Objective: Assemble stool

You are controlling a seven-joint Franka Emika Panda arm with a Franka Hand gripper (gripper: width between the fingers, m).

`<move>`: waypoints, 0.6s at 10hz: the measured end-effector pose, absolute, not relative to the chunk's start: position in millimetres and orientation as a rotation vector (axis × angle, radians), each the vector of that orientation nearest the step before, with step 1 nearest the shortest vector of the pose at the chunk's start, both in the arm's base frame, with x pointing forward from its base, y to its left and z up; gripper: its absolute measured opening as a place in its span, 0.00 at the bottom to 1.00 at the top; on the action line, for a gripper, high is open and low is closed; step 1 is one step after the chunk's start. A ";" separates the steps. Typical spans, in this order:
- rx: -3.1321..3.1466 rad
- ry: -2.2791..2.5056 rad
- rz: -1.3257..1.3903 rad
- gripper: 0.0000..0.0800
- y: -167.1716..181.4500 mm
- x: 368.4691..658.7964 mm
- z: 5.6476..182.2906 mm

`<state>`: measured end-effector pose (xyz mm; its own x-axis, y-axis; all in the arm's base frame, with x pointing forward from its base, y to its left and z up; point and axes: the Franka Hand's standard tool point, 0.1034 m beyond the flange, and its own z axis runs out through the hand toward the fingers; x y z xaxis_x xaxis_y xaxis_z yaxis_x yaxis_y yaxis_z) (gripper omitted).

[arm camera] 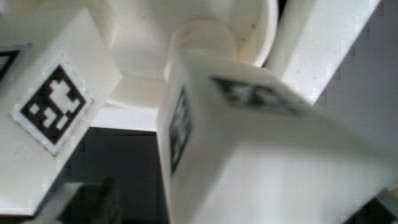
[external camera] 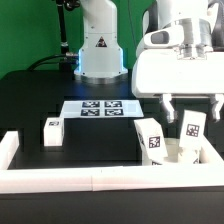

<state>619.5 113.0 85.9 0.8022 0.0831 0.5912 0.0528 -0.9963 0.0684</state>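
Three legs: all white, each with a black-and-white tag, all visible in the exterior view.
Loose leg (external camera: pixel 52 131): lies on the black table (external camera: pixel 30 95) toward the exterior view's left, well apart from the other two.
Standing legs: front leg (external camera: pixel 152 139) and rear leg (external camera: pixel 192 128) stand upright side by side at the exterior view's right.
Seat disc (external camera: pixel 179 153): low white piece at the feet of both standing legs. They seem to be seated in it, but the joint is hidden.
Gripper (external camera: pixel 192 104): hangs right above the rear leg with its fingers spread wide, one on each side, gripping nothing.
Wrist view: two tagged legs close up against a curved white wall.
Marker board (external camera: pixel 100 107): flat at mid-table, in front of the arm's base.
Border rail (external camera: pixel 80 180): runs along the near edge.
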 end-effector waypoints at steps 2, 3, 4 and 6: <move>2.936 0.111 0.965 0.80 112.9 619.3 85.3; 2.936 0.111 0.964 0.80 112.9 619.3 85.2; 2.936 0.111 0.964 0.81 112.9 619.2 85.1; 2.936 0.111 0.964 0.81 112.8 619.1 84.8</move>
